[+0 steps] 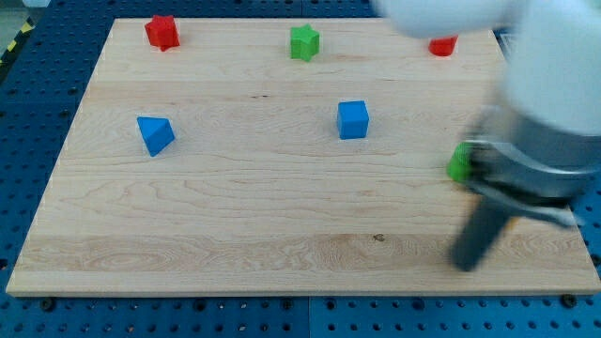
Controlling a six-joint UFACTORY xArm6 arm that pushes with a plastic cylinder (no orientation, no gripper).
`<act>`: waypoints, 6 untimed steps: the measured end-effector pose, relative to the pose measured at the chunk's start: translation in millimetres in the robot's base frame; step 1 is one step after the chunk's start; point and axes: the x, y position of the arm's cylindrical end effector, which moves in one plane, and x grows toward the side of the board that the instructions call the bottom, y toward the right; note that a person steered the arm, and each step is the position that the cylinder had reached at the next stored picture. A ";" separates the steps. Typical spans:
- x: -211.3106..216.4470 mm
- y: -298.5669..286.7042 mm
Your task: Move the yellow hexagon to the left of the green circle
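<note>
Only slivers of the yellow hexagon show in the camera view; the arm is hiding the rest. A green block (458,163) shows at the view's right, half covered by the arm, so I cannot make out its shape. My tip (464,266) is the blurred lower end of the dark rod. It is moving low over the board below the green block, near the board's bottom right.
A red star (162,32) sits at the top left and a green star (303,42) at the top centre. A red block (442,45) is partly hidden at the top right. A blue triangle (154,133) lies at the left, a blue cube (353,119) near the centre.
</note>
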 end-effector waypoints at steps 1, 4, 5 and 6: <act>-5.4 111.6; -24.1 84.5; -38.5 31.5; -53.9 -26.5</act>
